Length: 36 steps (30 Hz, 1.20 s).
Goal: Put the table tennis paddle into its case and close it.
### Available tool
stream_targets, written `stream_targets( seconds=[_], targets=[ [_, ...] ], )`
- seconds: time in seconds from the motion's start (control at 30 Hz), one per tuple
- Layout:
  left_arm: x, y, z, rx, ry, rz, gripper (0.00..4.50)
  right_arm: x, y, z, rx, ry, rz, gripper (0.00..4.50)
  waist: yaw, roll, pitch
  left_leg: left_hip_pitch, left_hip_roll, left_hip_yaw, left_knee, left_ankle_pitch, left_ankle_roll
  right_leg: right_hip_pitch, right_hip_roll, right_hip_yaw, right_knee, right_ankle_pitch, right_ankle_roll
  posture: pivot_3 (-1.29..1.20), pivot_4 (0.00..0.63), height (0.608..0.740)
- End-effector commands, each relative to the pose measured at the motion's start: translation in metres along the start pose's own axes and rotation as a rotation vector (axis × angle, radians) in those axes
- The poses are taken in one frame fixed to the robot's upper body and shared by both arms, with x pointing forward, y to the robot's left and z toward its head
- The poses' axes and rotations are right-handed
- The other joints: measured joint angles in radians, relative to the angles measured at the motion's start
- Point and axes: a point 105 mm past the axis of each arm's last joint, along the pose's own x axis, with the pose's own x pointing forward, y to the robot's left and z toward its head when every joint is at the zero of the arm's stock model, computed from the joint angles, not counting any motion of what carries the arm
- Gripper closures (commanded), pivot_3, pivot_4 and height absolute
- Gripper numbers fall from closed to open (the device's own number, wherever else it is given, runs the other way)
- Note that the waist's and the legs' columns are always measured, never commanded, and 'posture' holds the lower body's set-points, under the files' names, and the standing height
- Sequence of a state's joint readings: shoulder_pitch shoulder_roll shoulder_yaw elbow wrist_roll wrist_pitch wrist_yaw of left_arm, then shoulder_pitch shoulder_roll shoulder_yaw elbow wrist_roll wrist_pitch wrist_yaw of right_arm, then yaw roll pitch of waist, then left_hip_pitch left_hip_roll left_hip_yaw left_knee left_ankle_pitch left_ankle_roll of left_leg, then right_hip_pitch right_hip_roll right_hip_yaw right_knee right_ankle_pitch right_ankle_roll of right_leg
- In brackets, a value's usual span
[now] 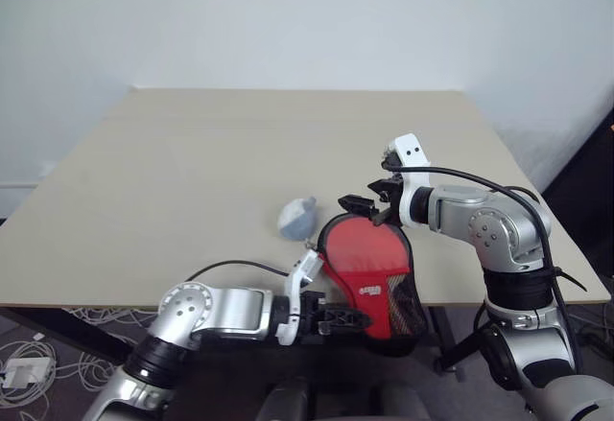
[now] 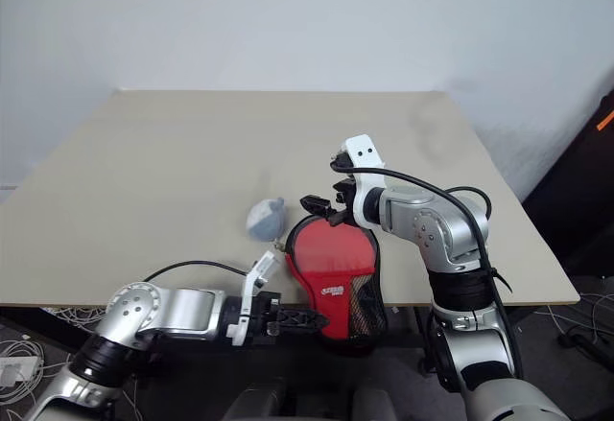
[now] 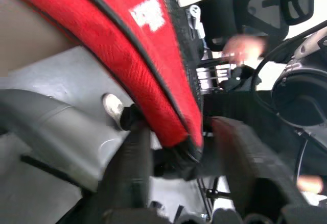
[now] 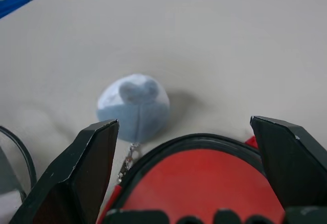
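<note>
Case (image 1: 372, 272): hung over counter (image 1: 192, 181) edge | left pincer (image 1: 347, 320): parted astride case end | right pincer (image 4: 194, 173): spread wide | pompom (image 4: 134, 105): beside case

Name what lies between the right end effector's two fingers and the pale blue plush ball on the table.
The rounded top edge of the red case, with its black edging, lies there; beyond it bare table surrounds the plush ball. The right wrist view shows this.

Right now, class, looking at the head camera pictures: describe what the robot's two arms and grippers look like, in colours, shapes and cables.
Both arms are rounded silver-grey metal segments with black joint bands. A thin black cable loops along each. The left gripper and right gripper each have two black fingers behind a white wrist block; the right block bears small dark dots.
</note>
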State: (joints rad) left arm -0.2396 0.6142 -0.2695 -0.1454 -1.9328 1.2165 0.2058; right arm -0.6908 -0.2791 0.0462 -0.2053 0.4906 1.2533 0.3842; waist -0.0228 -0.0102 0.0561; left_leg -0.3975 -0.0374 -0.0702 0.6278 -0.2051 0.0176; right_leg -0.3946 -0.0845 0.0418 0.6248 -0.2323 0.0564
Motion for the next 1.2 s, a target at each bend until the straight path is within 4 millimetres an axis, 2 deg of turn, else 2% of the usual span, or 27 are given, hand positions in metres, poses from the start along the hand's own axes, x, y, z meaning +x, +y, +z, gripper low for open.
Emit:
stream_targets(
  seconds=[0.03, 0.13, 0.2, 0.23, 0.33, 0.43, 0.57, 0.73, 0.87, 0.93, 1.17, 1.2],
  targets=[
    [-0.026, -0.011, 0.005, 0.054, -0.050, -0.027, 1.17, -0.004, 0.004, 0.016, -0.029, -0.065, 0.009, 0.00, 0.000, 0.000, 0.000, 0.000, 0.000, 0.000, 0.000, 0.000, 0.000, 0.000, 0.000, 0.000, 0.000, 0.000, 0.000, 0.00, 0.000, 0.739],
    [-0.061, -0.011, 0.008, 0.194, -0.071, 0.074, 0.21, -0.003, 0.003, 0.016, -0.036, -0.067, 0.014, 0.00, -0.003, -0.001, 0.001, -0.001, 0.001, 0.001, -0.001, 0.000, 0.000, -0.003, 0.000, 0.001, 0.000, 0.000, 0.000, 0.00, 0.000, 0.739],
    [-0.078, -0.016, 0.017, 0.358, -0.075, 0.140, 0.03, -0.004, 0.001, 0.016, -0.035, -0.066, 0.017, 0.00, 0.000, 0.002, 0.002, -0.006, 0.002, 0.002, -0.002, 0.000, -0.002, -0.009, 0.001, 0.001, 0.001, 0.001, -0.002, 0.00, 0.000, 0.739],
    [-0.086, -0.024, 0.030, 0.405, -0.123, 0.119, 0.03, -0.005, 0.001, 0.015, -0.032, -0.065, 0.022, 0.00, 0.002, 0.004, 0.002, -0.007, 0.001, 0.002, -0.002, 0.001, -0.002, -0.011, 0.001, 0.000, 0.001, 0.001, -0.002, 0.00, 0.000, 0.739],
    [-0.113, -0.042, 0.084, 0.548, -0.353, 0.101, 0.03, -0.005, 0.001, 0.010, -0.040, -0.051, 0.024, 0.00, 0.007, 0.006, 0.003, -0.012, 0.000, 0.002, -0.001, 0.003, -0.001, -0.014, 0.000, -0.001, 0.000, 0.002, -0.002, 0.00, 0.000, 0.739],
    [-0.134, -0.042, 0.126, 0.652, -0.532, 0.137, 0.03, -0.002, -0.001, 0.003, -0.060, -0.040, 0.008, 0.00, 0.001, 0.006, 0.003, -0.013, 0.000, 0.003, -0.001, 0.003, -0.001, -0.014, 0.000, -0.001, 0.000, 0.003, -0.002, 0.00, 0.000, 0.739],
    [-0.140, -0.030, 0.162, 0.698, -0.686, 0.165, 0.03, 0.002, -0.001, -0.016, -0.130, -0.001, -0.006, 0.00, 0.000, 0.006, 0.003, -0.014, 0.000, 0.003, -0.002, 0.005, 0.001, -0.014, 0.001, 0.000, 0.000, 0.003, -0.001, 0.00, 0.000, 0.739],
    [-0.120, -0.013, 0.170, 0.694, -0.706, 0.146, 0.03, 0.007, -0.004, -0.032, -0.168, 0.015, -0.021, 0.00, -0.001, 0.004, 0.004, -0.015, 0.000, 0.004, -0.002, 0.006, 0.004, -0.015, 0.001, 0.001, 0.000, 0.005, 0.001, 0.00, 0.000, 0.739],
    [-0.100, 0.003, 0.163, 0.674, -0.671, 0.143, 0.00, 0.010, -0.006, -0.037, -0.155, 0.005, -0.034, 1.25, 0.000, 0.004, 0.004, -0.015, 0.001, 0.003, 0.000, 0.006, 0.004, -0.014, 0.001, 0.001, 0.001, 0.005, 0.002, 0.00, 0.000, 0.739],
    [-0.092, 0.007, 0.158, 0.669, -0.661, 0.135, 0.00, 0.010, -0.006, -0.039, -0.145, -0.001, -0.031, 2.02, 0.000, 0.004, 0.004, -0.014, 0.001, 0.003, 0.000, 0.006, 0.004, -0.013, 0.001, 0.001, 0.001, 0.005, 0.003, 0.00, 0.000, 0.739],
    [-0.081, 0.023, 0.161, 0.625, -0.687, 0.148, 0.00, 0.018, -0.003, -0.055, -0.103, 0.016, -0.024, 4.48, 0.000, 0.004, 0.004, -0.014, 0.001, 0.002, 0.002, 0.007, 0.004, -0.012, 0.001, 0.001, 0.002, 0.006, 0.003, 0.00, 0.000, 0.739],
    [-0.079, 0.025, 0.162, 0.624, -0.688, 0.151, 0.00, 0.019, -0.003, -0.058, -0.111, 0.025, -0.025, 4.48, 0.000, 0.004, 0.004, -0.014, 0.001, 0.002, 0.002, 0.007, 0.004, -0.012, 0.001, 0.001, 0.002, 0.006, 0.003, 0.00, 0.000, 0.739]
  ],
)
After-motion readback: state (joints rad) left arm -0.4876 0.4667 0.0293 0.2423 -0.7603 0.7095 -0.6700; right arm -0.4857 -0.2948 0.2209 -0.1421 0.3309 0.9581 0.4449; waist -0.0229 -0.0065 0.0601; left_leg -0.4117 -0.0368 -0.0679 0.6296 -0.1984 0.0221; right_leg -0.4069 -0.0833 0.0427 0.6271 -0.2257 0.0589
